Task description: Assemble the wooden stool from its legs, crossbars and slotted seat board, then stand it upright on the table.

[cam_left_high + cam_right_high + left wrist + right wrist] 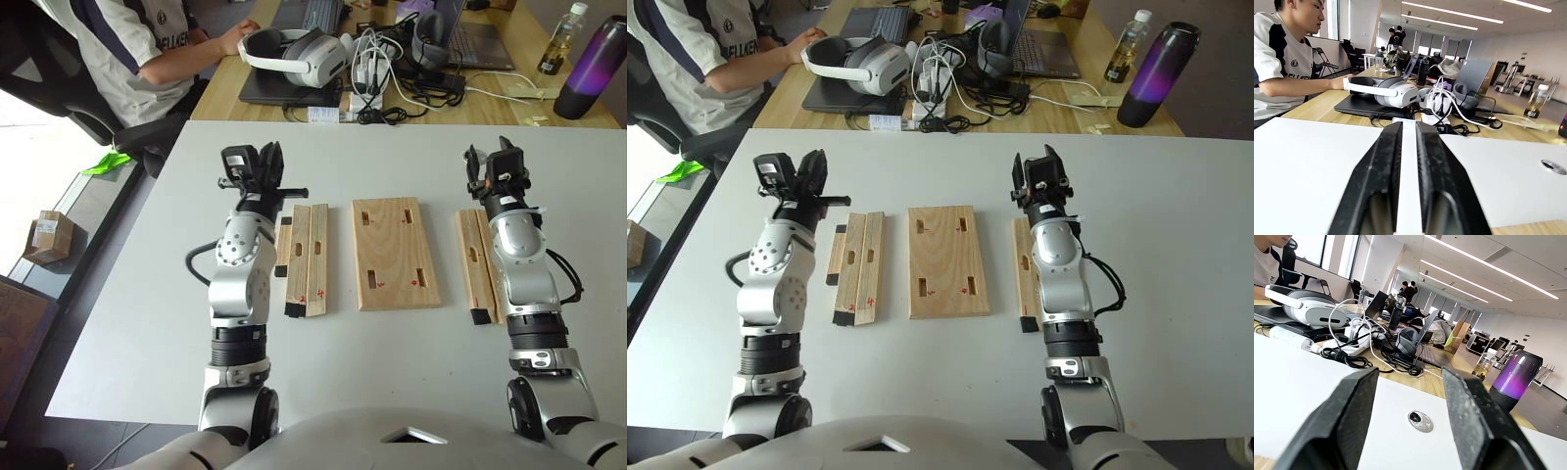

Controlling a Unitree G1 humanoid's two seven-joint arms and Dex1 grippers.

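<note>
The slotted seat board [395,253] lies flat in the middle of the white table [549,147]. Left of it, a few wooden legs and crossbars [304,259] lie side by side, and two more wooden pieces [477,262] lie to its right. My left gripper [271,157] hovers just behind the left pieces, shut with nothing in it; the left wrist view has its fingers [1381,161] almost touching. My right gripper [493,155] hangs behind the right pieces, open and holding nothing, with a wide gap between its fingers [1352,411].
Behind the table stands a wooden desk [490,98] carrying a white headset [294,51], tangled cables [377,73], a laptop, a bottle [558,39] and a purple speaker [593,59]. A person sits at its left end. Bare table lies in front of the wooden parts.
</note>
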